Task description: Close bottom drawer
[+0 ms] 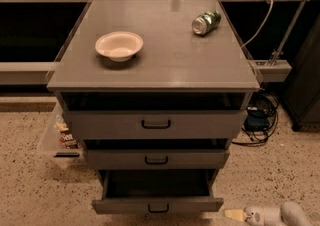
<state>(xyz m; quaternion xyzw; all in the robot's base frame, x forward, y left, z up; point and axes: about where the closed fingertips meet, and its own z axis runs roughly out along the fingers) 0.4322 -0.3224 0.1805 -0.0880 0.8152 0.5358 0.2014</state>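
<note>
Grey cabinet [170, 60] with three drawers, seen from the front and above; the bottom drawer [125, 205] stands pulled well out, its dark inside exposed, its narrow front and small black handle [158, 209] facing the camera; gripper [234, 214] low at the lower right, just beside the drawer's right front corner but apart from it; whether it is released or clenched cannot be told. Judged best: bring the tip across to the middle of the front, near the handle, then push straight back so the drawer does not skew; clear box [55, 137] on the floor at left, cables [260, 120] at right, bowl [119, 46] and can [206, 22] on top; none blocks the push.
</note>
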